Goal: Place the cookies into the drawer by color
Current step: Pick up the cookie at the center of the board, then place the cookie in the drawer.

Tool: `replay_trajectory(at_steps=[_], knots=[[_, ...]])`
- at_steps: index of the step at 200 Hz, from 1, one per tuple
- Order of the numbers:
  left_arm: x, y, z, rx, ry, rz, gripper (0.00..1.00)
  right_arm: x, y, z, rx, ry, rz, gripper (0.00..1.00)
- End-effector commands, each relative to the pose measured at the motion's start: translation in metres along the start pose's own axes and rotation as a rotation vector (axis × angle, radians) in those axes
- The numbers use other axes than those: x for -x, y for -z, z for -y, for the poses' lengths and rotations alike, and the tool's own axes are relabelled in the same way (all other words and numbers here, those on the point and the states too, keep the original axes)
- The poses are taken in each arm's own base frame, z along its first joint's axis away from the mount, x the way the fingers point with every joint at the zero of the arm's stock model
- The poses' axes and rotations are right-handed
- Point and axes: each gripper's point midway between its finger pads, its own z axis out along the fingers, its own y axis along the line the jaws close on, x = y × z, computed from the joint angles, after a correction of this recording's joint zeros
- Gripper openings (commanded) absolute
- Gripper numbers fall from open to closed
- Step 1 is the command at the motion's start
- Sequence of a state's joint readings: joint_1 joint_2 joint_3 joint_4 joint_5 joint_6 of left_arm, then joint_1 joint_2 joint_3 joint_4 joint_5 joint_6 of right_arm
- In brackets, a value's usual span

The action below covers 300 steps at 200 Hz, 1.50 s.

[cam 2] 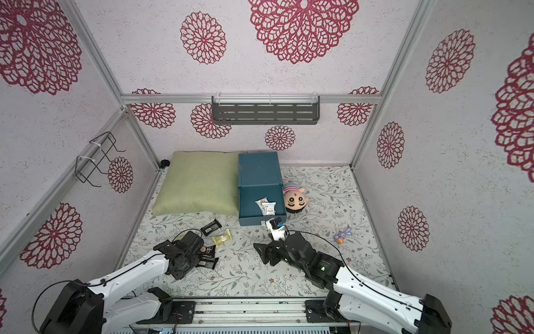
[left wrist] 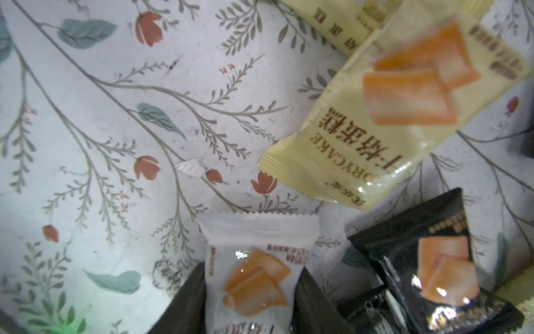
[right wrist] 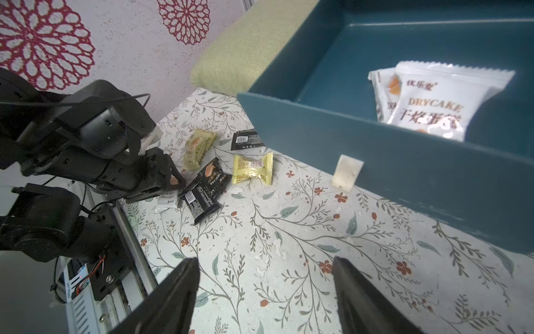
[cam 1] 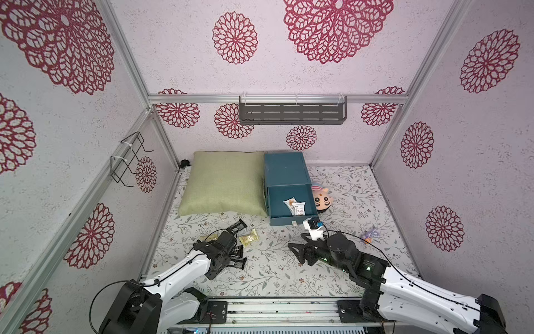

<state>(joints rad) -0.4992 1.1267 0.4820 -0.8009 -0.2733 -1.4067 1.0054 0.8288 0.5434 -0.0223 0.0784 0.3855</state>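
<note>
Cookies [cam 1: 249,237] lie loose on the table [cam 1: 274,269] in both top views. The drawer [cam 1: 286,221] stands open beside the cushion [cam 1: 222,182], with two white packets [cam 1: 296,206] inside.

Left wrist view: the left gripper [left wrist: 254,300] is closing on a white cookie [left wrist: 254,260]. A yellow cookie [left wrist: 390,115] and a black cookie [left wrist: 433,260] lie just beside it.

Right wrist view: the right gripper [right wrist: 265,289] is spread and empty, above the table near the drawer's front. The white packets show within the drawer.
</note>
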Motion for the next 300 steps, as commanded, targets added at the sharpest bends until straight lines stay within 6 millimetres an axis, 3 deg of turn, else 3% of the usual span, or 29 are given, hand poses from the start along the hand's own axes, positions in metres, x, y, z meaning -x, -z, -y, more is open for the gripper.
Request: replay_trajectory(at_steps=[1, 85, 189, 258, 300], knots=[[0.004, 0.009, 0.006, -0.029, 0.002, 0.004, 0.45, 0.011, 0.005, -0.002, 0.002, -0.011, 0.048, 0.78], [0.019, 0.055, 0.046, -0.215, -0.018, 0.031, 0.43, 0.003, 0.003, 0.012, -0.061, -0.041, 0.046, 0.81], [0.03, 0.126, 0.141, -0.382, -0.142, 0.101, 0.43, -0.041, -0.008, 0.027, -0.082, -0.086, -0.032, 0.84], [0.05, 0.206, 0.204, -0.528, -0.211, 0.173, 0.43, -0.059, -0.011, 0.03, -0.078, -0.111, -0.057, 0.83], [0.046, 0.243, 0.242, -0.624, -0.245, 0.184, 0.44, -0.06, -0.011, 0.03, -0.067, -0.13, -0.048, 0.83]])
